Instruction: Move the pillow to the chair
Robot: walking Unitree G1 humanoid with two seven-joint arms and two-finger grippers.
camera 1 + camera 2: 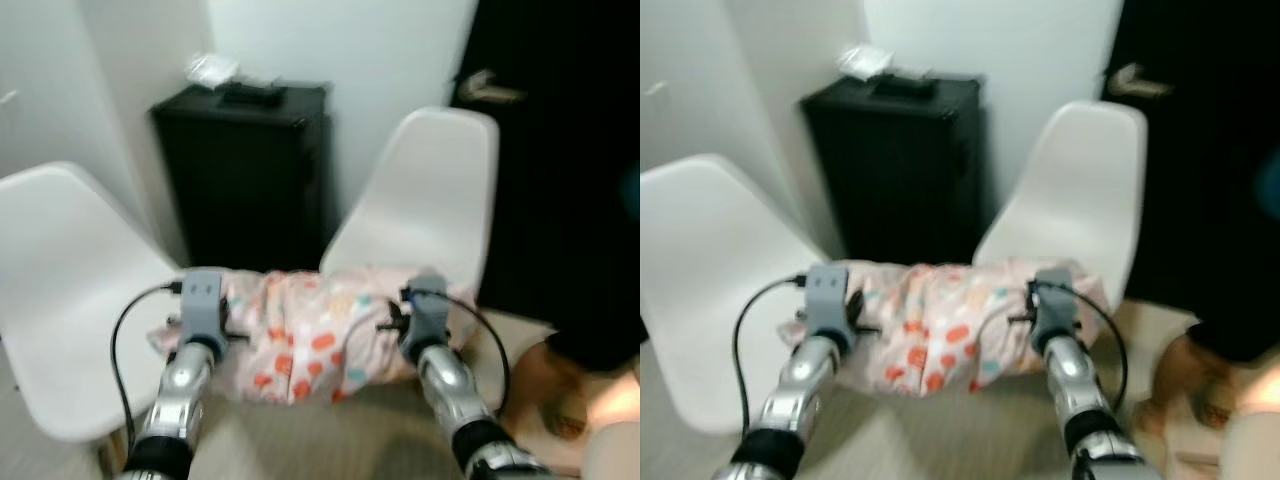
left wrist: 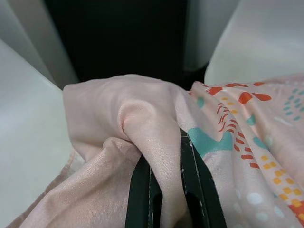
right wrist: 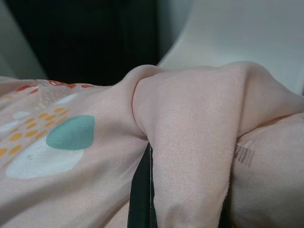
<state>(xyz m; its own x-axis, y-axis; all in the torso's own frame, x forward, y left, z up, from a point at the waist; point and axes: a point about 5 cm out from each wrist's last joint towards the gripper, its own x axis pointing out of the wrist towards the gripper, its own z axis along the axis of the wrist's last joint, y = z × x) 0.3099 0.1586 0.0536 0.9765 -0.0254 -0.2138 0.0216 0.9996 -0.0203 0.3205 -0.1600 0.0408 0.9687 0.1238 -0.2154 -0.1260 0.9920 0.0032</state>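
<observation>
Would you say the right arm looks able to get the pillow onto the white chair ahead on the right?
Probably yes: the right pincer and left pincer each pinch an end of the pillow, which hangs just before the right chair, with nothing between.

We see 2 white chairs on the floor (image 1: 300, 440): the left chair (image 1: 70, 300) and the right chair (image 1: 430, 200). Between them, against the wall, a black cabinet (image 1: 245, 170) carries a crumpled clear wrapper (image 1: 212, 68) and a dark flat object (image 1: 252, 94).
</observation>
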